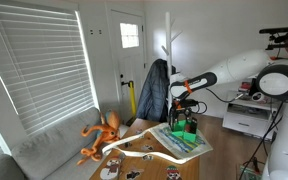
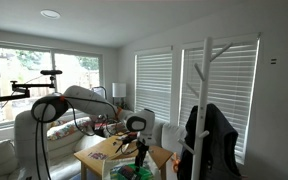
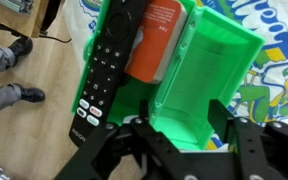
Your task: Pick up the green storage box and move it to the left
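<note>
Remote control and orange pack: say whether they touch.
Touching. The wrist view shows the remote control and the orange pack side by side in the green storage box, edges meeting with no gap.

Wooden table (image 1: pixel 216 135), pale printed sheet (image 1: pixel 184 145) flat on it, small objects (image 1: pixel 119 165) near one end

Legible text: none
Remote (image 3: pixel 106 62) button marks and sheet (image 3: pixel 276 50) lettering are too blurred to read
</note>
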Motion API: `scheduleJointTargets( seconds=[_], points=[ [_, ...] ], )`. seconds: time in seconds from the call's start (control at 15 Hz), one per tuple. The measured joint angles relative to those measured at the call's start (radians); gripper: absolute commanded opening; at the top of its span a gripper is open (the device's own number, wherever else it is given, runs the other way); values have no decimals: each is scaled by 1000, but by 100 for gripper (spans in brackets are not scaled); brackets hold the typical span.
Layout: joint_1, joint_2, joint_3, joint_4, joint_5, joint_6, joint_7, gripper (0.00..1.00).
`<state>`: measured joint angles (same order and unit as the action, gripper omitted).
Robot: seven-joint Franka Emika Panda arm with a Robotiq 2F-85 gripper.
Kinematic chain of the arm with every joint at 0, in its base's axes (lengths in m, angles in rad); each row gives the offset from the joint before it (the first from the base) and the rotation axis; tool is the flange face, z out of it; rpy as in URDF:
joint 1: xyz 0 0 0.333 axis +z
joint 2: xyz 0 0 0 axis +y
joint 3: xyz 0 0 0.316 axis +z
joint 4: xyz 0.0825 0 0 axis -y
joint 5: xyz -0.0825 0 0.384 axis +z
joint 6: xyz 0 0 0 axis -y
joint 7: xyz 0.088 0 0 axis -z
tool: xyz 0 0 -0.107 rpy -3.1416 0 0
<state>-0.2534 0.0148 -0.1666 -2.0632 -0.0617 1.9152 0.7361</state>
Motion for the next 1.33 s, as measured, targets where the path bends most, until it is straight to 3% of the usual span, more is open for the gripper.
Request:
scheduleJointTargets(
  seconds=[0.47,0.67,0.93,1.0,1.13,1.33],
  points=[
    [7,6,-8,-2,0,-5,0,56],
    [7,6,-15,-5,0,-12,0,46],
    [10,6,-16,-17,0,-15,0,52],
    [13,6,-16,-23,0,-13,0,49],
    [22,6,-16,-33,0,-12,0,26],
    [31,6,-16,-44,-5,-12,2,4]
  ],
)
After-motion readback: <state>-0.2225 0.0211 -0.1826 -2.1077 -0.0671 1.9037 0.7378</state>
